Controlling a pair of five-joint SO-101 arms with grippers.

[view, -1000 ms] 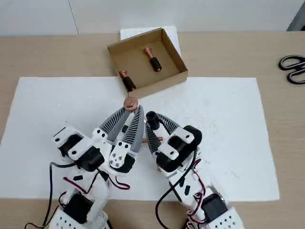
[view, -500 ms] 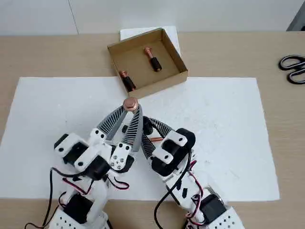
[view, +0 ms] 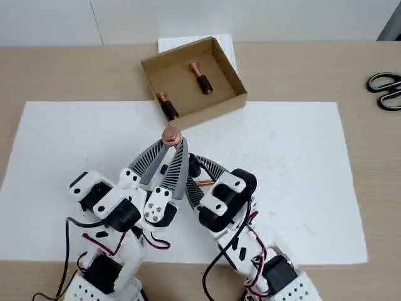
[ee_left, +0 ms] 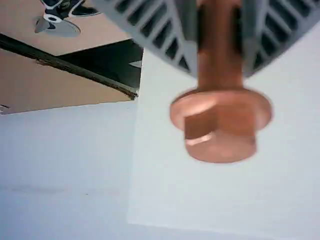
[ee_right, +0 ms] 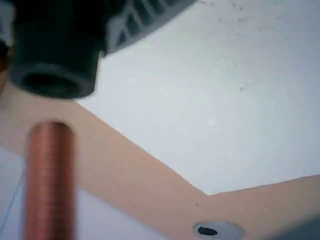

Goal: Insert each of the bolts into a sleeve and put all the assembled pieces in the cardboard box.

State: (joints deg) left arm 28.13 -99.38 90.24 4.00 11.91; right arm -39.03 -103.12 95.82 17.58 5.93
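My left gripper (view: pixel 171 144) is shut on a copper bolt (view: pixel 171 136), whose hex head (ee_left: pixel 220 125) pokes out past the fingertips toward the cardboard box (view: pixel 235 80). Just right of it, my right gripper (view: pixel 195 169) is shut on a black sleeve (view: pixel 194 165), with the sleeve's open end (ee_right: pixel 52 82) facing away from the wrist. A copper threaded shaft (ee_right: pixel 49 180) lies close under the sleeve and peeks out beside the right fingers (view: pixel 204 183). The box holds two assembled pieces, one in the middle (view: pixel 202 78) and one against the near wall (view: pixel 167 106).
A white paper mat (view: pixel 301 157) covers the table's middle, and both arms stand over its near half. Black-handled scissors (view: pixel 385 89) lie at the far right edge. The box straddles the mat's far edge.
The right arm has pulled back and to the left, bringing the sleeve close against the left gripper's fingers. The left gripper has barely shifted with the bolt.
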